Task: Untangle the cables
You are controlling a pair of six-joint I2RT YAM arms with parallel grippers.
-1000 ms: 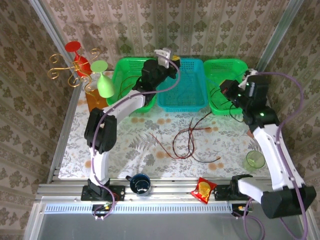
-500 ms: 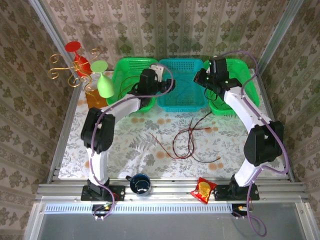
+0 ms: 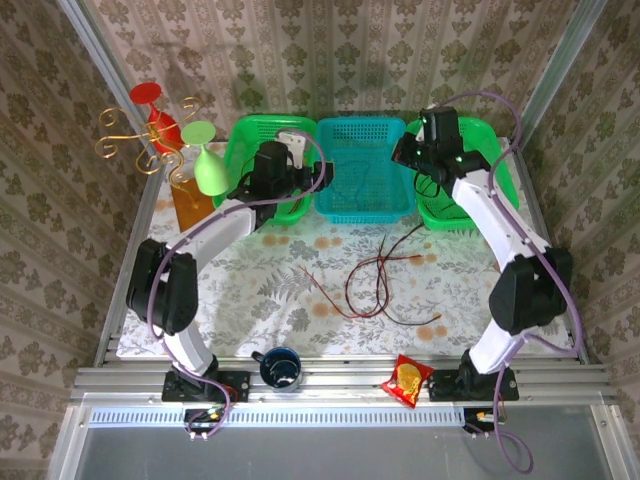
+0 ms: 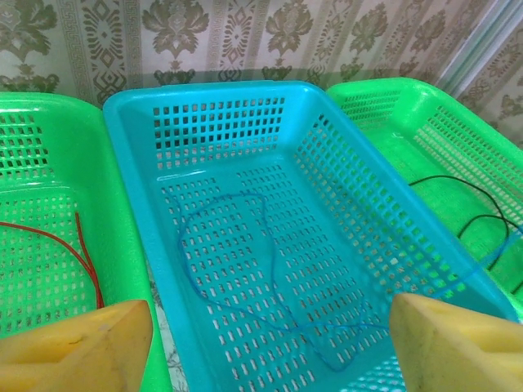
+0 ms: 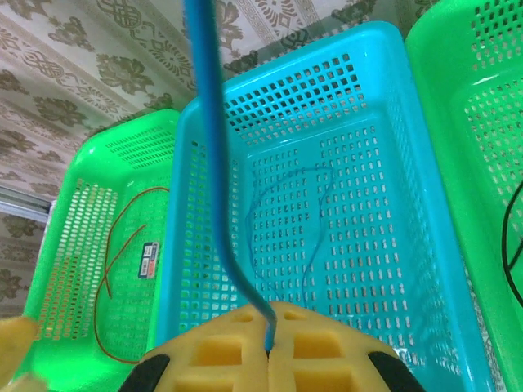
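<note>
Top view: my left gripper (image 3: 318, 176) sits at the left rim of the blue basket (image 3: 365, 207), and my right gripper (image 3: 402, 154) at its right rim, beside the right green basket (image 3: 472, 216). From up here I cannot tell how either claw stands. Below the baskets, mid-frame on the table (image 3: 250, 290), lies a loose tangle (image 3: 380, 265) of thin red and dark cables in crossing loops.

Left wrist view: my two yellow fingers (image 4: 73, 351) stand wide apart at the bottom corners with nothing between them. In the blue basket, a thin blue cable (image 4: 263, 214) lies in big slack loops on the floor. A red cable (image 4: 82, 251) curves in the left green basket (image 4: 49, 122) at left, and a black cable (image 4: 472, 219) lies in the green one at right.

Right wrist view: my fingers (image 5: 221, 355) are pressed together on the blue cable, which rises from the pinch to the top edge. Its far loop lies in the blue basket.
</note>
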